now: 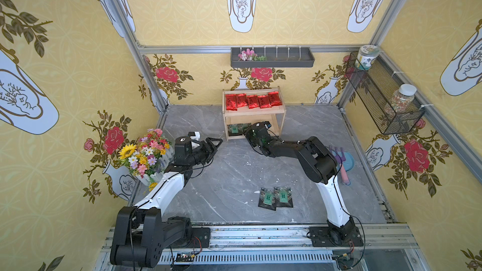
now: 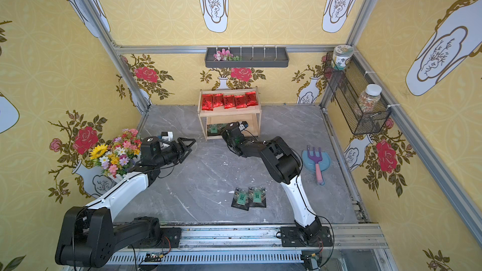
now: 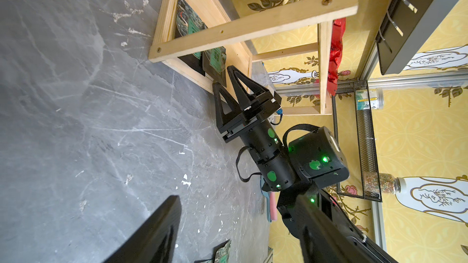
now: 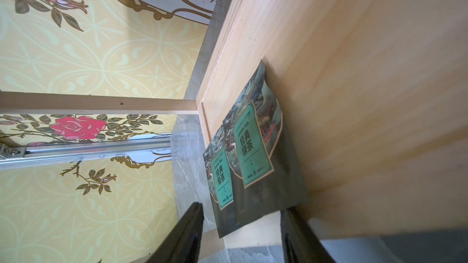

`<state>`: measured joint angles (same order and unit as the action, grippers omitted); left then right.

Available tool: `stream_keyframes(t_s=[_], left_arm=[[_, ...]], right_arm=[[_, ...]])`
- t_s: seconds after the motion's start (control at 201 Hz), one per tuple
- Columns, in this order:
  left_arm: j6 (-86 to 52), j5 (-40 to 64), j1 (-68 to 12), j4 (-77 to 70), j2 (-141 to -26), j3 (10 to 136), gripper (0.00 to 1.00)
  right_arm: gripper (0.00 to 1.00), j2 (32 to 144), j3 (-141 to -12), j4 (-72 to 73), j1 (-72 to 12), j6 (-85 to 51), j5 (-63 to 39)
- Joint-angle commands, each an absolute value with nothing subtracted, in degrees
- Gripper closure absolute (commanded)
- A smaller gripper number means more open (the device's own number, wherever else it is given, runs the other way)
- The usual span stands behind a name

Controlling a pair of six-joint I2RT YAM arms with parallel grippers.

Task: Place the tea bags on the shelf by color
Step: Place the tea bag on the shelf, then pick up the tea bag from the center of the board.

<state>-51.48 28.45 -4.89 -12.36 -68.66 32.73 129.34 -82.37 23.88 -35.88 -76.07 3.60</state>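
The wooden shelf (image 1: pixel 254 112) stands at the back of the table. Several red tea bags (image 1: pixel 252 101) lie in a row on its top tier. Two black tea bags with green labels (image 4: pixel 253 148) lie overlapping on the lower tier (image 3: pixel 188 25). My right gripper (image 4: pixel 243 239) is at the lower tier's front edge. It is open, its jaws wide on either side of the bags' near ends and touching neither. Two more black tea bags (image 1: pixel 275 198) lie side by side on the table near the front. My left gripper (image 1: pixel 217 143) hovers open and empty left of the shelf.
A flower bouquet in a white vase (image 1: pixel 146 152) stands at the table's left edge beside my left arm. A blue dustpan with a purple fork (image 1: pixel 341 162) lies at the right behind my right arm. A grey wall tray (image 1: pixel 272 58) and a mesh basket (image 1: pixel 383 100) hang on the walls.
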Motion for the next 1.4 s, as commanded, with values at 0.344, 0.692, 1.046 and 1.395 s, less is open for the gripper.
stream_keyframes(t_s=[0.344,0.692,1.046,1.395], left_arm=[[-52.03,29.27,-4.75,-15.41,-68.75,31.73,0.24],[-51.57,28.87,-4.9,-15.0,-68.62,31.38,0.24],[-48.3,19.34,-16.63,-13.79,-67.91,28.09,0.24],[-40.19,19.04,-30.24,-13.64,-76.87,30.38,0.25]], right_arm=[[0.44,126.36,-82.79,16.83,-36.12,-69.41,2.68],[0.44,119.79,-78.26,14.19,-39.14,-60.42,4.36],[0.45,98.75,-59.9,-6.32,-45.08,-40.39,1.38],[0.45,81.92,-47.18,-18.97,-50.89,-34.32,0.74]])
